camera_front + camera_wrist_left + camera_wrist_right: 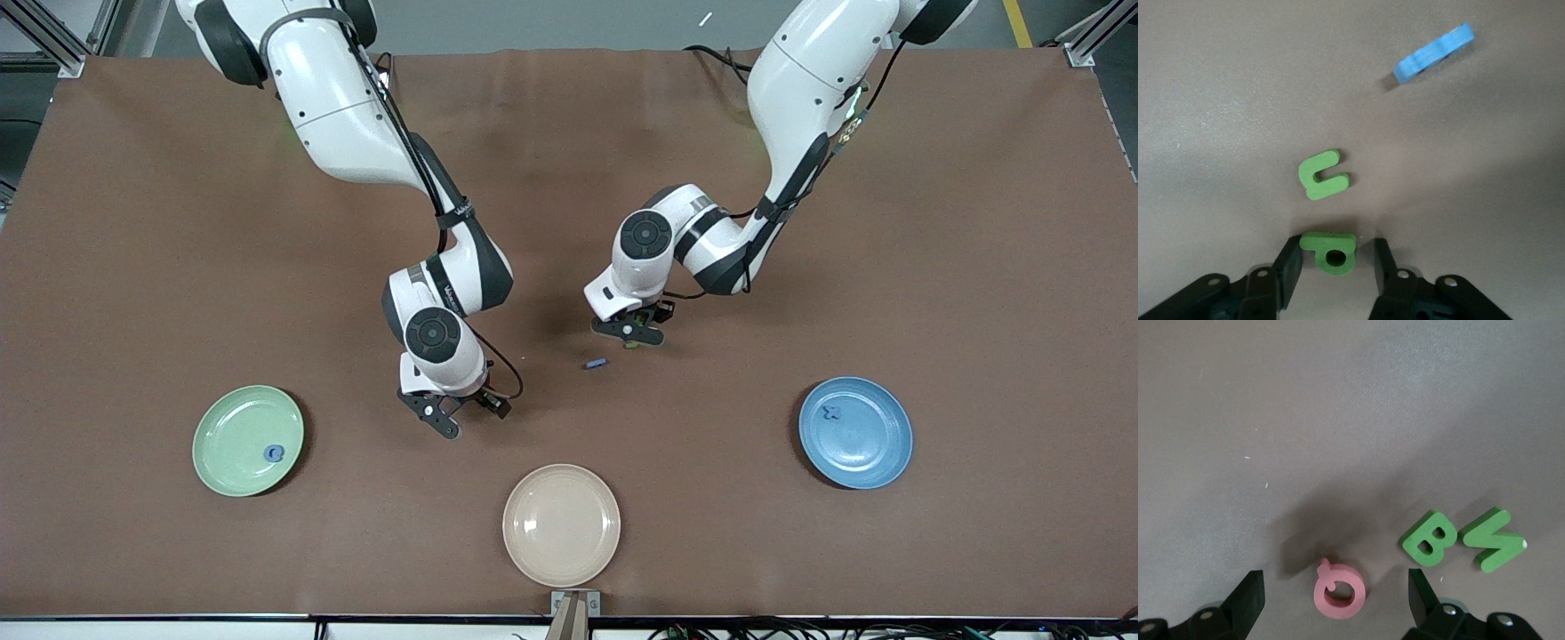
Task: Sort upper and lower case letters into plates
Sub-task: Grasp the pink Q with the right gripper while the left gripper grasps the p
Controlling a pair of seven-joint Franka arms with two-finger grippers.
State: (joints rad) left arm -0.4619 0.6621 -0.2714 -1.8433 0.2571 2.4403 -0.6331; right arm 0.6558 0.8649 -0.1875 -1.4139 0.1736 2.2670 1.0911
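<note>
Front view hides most letters under grippers: left gripper [1335, 257] jaws apart around green p [1331, 249]; right gripper [1336, 600] jaws apart around red Q [1339, 589].

Green u [1323, 175] lies just beside the p [1333, 249] between open left claw [1333, 267] fingers.
</note>
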